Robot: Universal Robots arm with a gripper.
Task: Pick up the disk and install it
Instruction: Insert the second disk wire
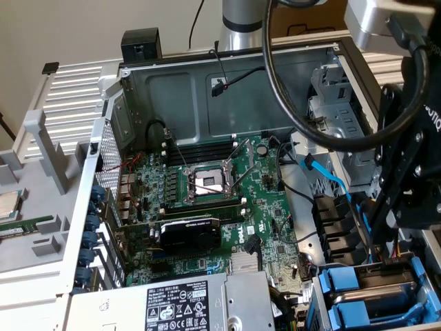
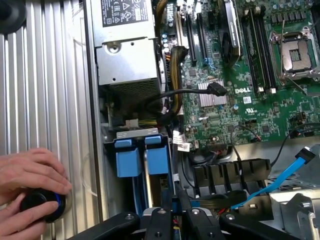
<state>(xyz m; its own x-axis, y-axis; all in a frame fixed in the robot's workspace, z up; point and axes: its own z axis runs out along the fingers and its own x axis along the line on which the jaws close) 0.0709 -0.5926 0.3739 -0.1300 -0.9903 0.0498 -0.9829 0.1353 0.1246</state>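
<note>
The disk (image 2: 157,160) was seen seated in the drive bay beside the motherboard (image 2: 240,90). The gripper (image 2: 175,212) hung just above the bay, jaws nearly closed (nothing visibly held); a square, steady seating would be judged best.

exterior: high, angled into case | wrist: close, downward | shared: motherboard (image 1: 220,200), drive bays (image 2: 142,160)

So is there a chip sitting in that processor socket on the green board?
No, the processor socket on the motherboard stands open and bare, with its retention frame lifted.
</note>
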